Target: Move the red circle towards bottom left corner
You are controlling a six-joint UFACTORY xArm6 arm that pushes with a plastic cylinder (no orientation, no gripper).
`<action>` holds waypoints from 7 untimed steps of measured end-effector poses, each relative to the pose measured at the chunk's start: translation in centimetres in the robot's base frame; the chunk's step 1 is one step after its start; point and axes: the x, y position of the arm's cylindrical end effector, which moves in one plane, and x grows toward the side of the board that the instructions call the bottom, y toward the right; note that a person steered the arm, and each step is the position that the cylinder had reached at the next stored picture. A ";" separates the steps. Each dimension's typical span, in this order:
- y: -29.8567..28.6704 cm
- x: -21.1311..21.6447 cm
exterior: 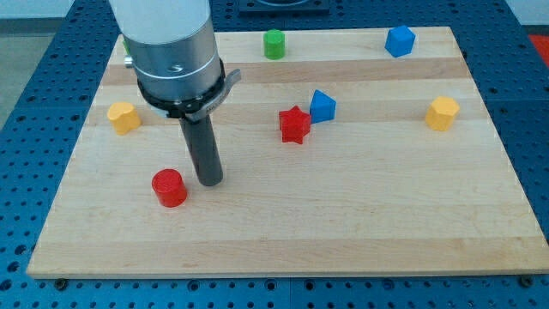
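Pale wooden board point(283, 232) on a blue perforated bench point(34, 77), seen from the one camera. The arm carries no jaws; it ends in a straight dark rod hanging from a grey cylindrical housing point(171, 51) at the view's upper left. My tip point(210, 182) rests on the board just to the view's right of the red circle point(170, 188), close beside it; whether the two touch cannot be told. The red circle, a short cylinder, lies in the lower left part of the board, apart from the bottom left corner.

Near the middle of the board a red star point(294, 124) and a blue block point(322, 106) of angular shape sit touching or nearly so, the blue one to the star's upper right. A yellow block point(123, 117) lies near the left edge, above the red circle. A second yellow block point(443, 112) lies near the right edge. Along the top edge stand a green cylinder point(274, 44) and a blue polygonal block point(399, 40), well apart from each other. A further green object at the top left is mostly hidden behind the housing.
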 end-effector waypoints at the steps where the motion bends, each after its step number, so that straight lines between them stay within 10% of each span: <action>1: -3.7 2.8; 4: -0.3 0.7; 7: -9.9 3.7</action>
